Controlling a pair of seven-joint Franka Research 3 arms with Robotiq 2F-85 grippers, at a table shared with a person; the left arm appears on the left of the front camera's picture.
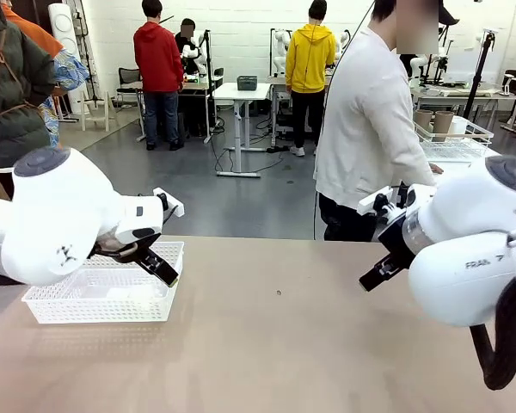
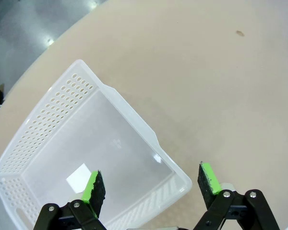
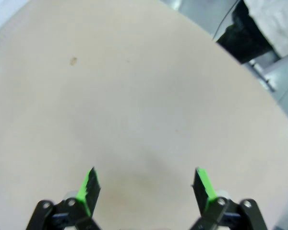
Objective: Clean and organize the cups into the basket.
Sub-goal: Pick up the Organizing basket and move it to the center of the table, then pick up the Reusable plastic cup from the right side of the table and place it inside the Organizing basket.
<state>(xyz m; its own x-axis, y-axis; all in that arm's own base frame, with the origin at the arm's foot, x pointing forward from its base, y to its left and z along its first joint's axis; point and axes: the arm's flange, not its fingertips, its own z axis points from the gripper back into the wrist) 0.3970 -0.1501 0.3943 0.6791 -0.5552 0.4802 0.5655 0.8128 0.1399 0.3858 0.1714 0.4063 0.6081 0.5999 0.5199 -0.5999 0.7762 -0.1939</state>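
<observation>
From the front view, the basket (image 1: 103, 297) sits at 8 o'clock on the table (image 1: 275, 353), with the left gripper (image 1: 166, 274) hanging over its right end. The cups (image 1: 423, 119) stand at 2 o'clock, off my table, upright in a wire basket (image 1: 464, 148) beside the person (image 1: 365, 129). I make out two brown ones and something paler next to them. I judge them light, stiff and tapered, with a matte skin that should give the pads some bite. I would take one across the body near the middle, since the taper could let it slide toward the narrow end. The right gripper (image 1: 371, 280) hangs at 4 o'clock, and the whole middle of the table is open. In the left wrist view, the left gripper (image 2: 151, 184) is spread wide, one pad over the basket (image 2: 129, 112) floor and one outside its corner at 5 o'clock. The basket is empty bar a white label (image 2: 80, 177), and I expect its thin plastic to flex and skid if nudged. In the right wrist view, the right gripper (image 3: 146, 184) is also spread wide over bare table (image 3: 144, 105), whose edge curves past at 2 o'clock.
</observation>
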